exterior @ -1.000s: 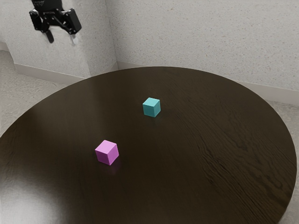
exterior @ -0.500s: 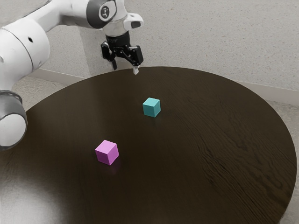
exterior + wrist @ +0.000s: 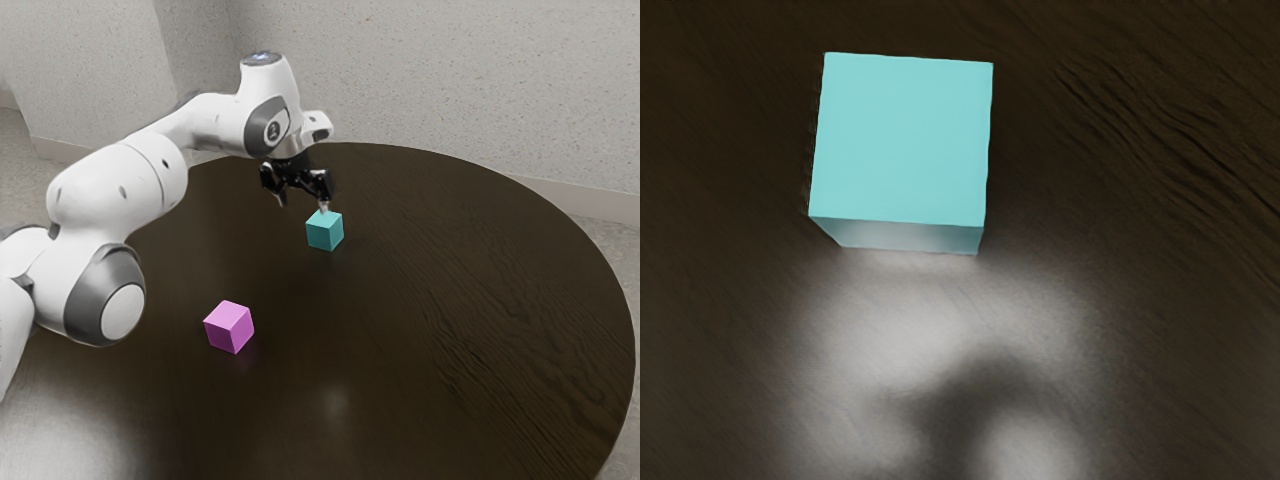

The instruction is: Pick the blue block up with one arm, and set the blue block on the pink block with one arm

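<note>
The pink block (image 3: pixel 229 327) sits on the dark round table (image 3: pixel 450 300) toward the exterior view's left, well apart from the blue block (image 3: pixel 324 231). The hand (image 3: pixel 304 198) hangs just above the blue block's far upper edge, its fingers spread wide and gripping nothing. The blue block rests flat on the table

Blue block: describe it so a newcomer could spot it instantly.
Start at the round dark wooden table, which carries two small cubes. The turquoise-blue block sits nearer the table's far edge, just below the black two-finger gripper. Its only neighbour, the pink block, lies apart toward the near edge; colour and the gripper overhead set the blue one apart.
</note>
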Robot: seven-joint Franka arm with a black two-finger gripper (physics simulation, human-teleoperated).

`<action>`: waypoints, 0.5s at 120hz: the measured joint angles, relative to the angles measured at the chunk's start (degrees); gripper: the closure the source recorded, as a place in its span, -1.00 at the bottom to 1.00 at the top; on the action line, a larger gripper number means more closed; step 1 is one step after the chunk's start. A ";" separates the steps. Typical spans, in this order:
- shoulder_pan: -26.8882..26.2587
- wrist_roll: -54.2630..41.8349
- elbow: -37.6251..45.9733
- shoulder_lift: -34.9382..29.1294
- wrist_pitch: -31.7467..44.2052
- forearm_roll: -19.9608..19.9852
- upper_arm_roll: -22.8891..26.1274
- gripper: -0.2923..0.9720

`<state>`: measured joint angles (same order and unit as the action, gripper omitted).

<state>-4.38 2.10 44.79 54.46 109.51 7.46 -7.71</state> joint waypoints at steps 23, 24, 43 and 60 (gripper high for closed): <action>2.17 -2.84 -10.81 7.56 0.60 -0.07 1.12 -0.54; 2.29 -2.96 -11.41 8.05 0.62 -0.06 1.13 -0.54; 3.70 -5.09 -16.97 14.37 2.32 0.10 2.59 -0.54; 3.63 -6.59 -24.65 18.94 3.11 -0.32 3.36 -0.54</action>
<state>-0.75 -4.49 20.13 73.41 112.62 7.13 -4.36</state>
